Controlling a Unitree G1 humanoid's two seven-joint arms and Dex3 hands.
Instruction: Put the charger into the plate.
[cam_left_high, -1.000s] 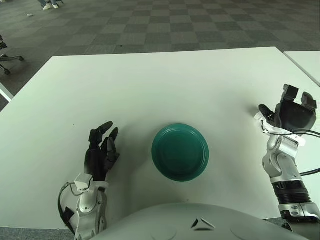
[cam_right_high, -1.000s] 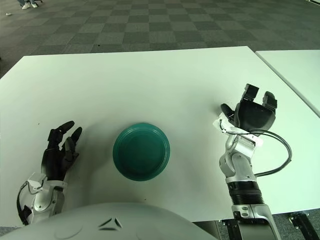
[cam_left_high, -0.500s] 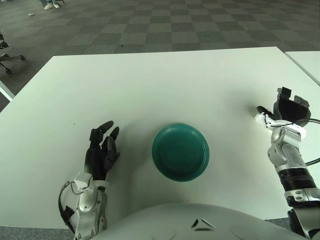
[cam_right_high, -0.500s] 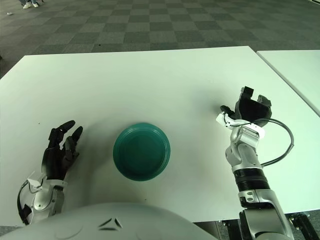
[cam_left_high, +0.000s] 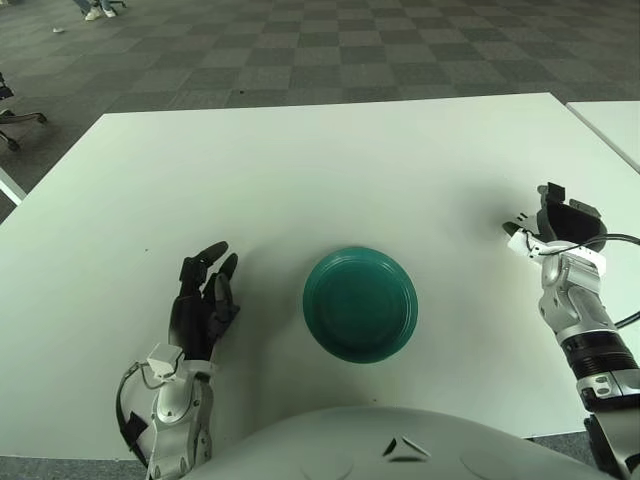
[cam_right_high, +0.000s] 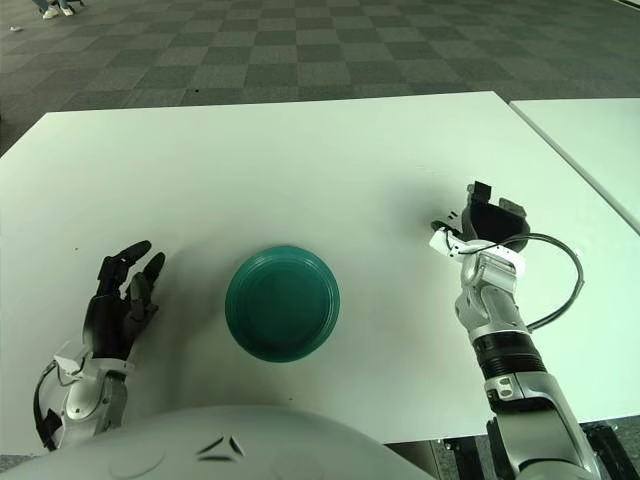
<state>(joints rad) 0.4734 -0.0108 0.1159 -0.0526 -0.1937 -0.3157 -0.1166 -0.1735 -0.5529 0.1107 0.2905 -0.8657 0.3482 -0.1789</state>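
A wide white counter (cam_left_high: 330, 160) fills the scene, with grey checked carpet (cam_left_high: 330, 45) beyond its far edge. Near the middle of the counter, toward the near side, sits a round dark-green plastic plate (cam_left_high: 360, 304) with nothing in it. It lies between the two hands, within reach of either, which suits it as the drop-off spot.

The robot's left hand (cam_left_high: 203, 303), black with three fingers, shows on the left side of the plate, well apart from it. Its fingers (cam_left_high: 210, 255) are extended, relaxed and pointing away toward the far edge, holding nothing. It seems to be idle.

The robot's right hand (cam_right_high: 488, 225) is on the right side of the counter, well apart from the plate, tipped forward and down so that mostly its back and wrist are visible. This lowered, bent posture looks like a hand set over something to pick it up.

A small white object (cam_right_high: 443, 241) shows at the left edge of this hand, just beside the wrist and close to the counter. It is part of the hand itself. A thin dark cable (cam_right_high: 560, 290) loops from the hand back along the forearm. Whether the right fingers are open, curled or closed around anything cannot be told, since the hand hides them. If the charger is here, it lies beneath or just left of the right hand, and it is not yet in the plate.
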